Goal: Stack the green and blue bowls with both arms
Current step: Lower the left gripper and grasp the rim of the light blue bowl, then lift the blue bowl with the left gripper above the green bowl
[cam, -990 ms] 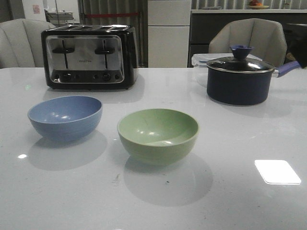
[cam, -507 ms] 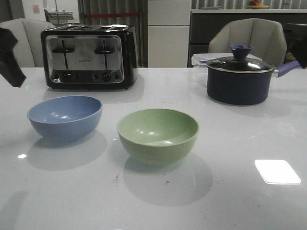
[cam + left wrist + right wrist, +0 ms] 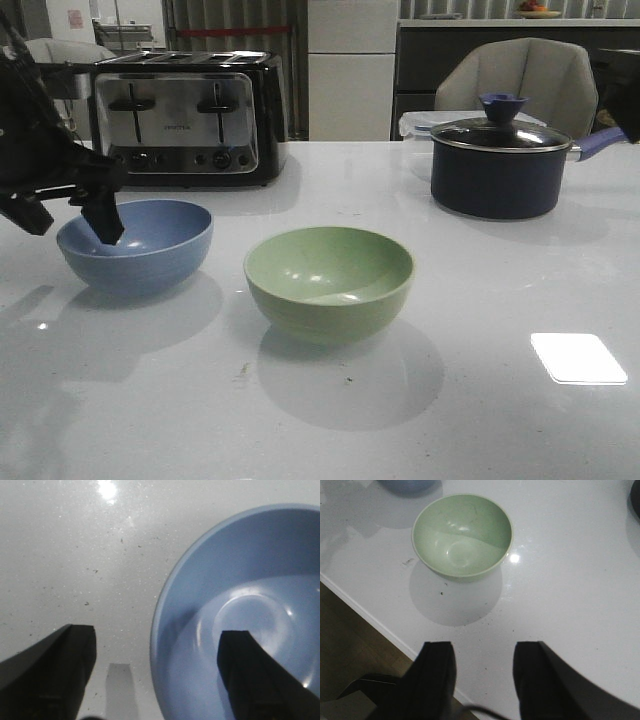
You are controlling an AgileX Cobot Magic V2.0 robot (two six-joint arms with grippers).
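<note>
The front view shows the left gripper (image 3: 70, 222) over the near-left rim of the blue bowl (image 3: 140, 245), at 9 o'clock on the white table (image 3: 480, 300); only a part of the right arm shows, at the right edge. The left wrist view adds that the jaws are spread wide, one finger (image 3: 260, 680) over the bowl's inside and the other over bare table, holding nothing. The right wrist view alone shows the right gripper (image 3: 482, 677), its fingers apart and empty, above the near table edge; the green bowl (image 3: 462, 535) lies well ahead of it. The green bowl (image 3: 330, 280) sits at centre, apart from the blue one; toaster (image 3: 185, 118) at 11 o'clock, saucepan (image 3: 500, 165) at 2 o'clock, open surface between.
</note>
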